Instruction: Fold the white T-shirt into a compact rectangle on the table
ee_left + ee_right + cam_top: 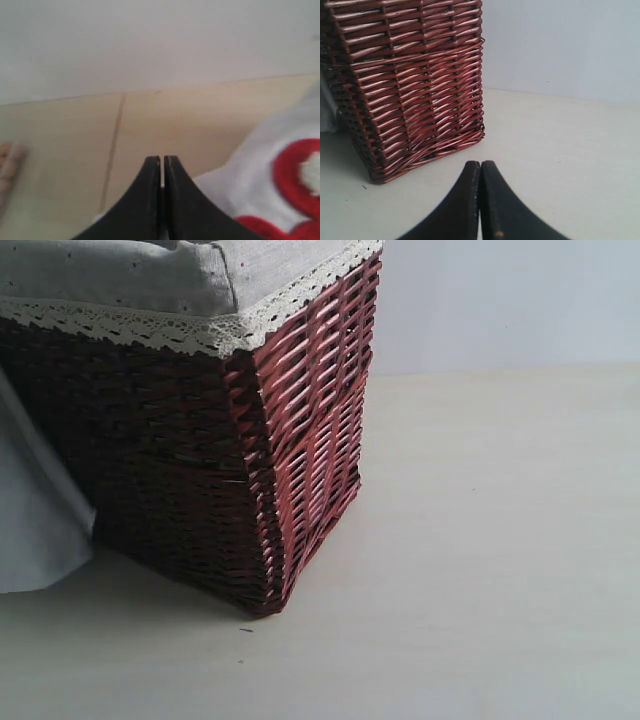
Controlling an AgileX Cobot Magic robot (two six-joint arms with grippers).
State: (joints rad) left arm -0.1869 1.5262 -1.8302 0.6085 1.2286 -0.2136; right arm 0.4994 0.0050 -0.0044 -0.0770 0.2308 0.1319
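Jaws on both of my 2 arms pressed together, left gripper [161, 159] holding the white T-shirt [250, 167] up well above the table [60, 135], right gripper [480, 163] near the wicker basket [415, 85]: risk, as I judge it, is a sweep toward the cloth clipping that basket.

soft even light; left wrist blurry

2 views — exterior, right wrist — sit low over the table [500, 590], near the wicker basket [180, 460].
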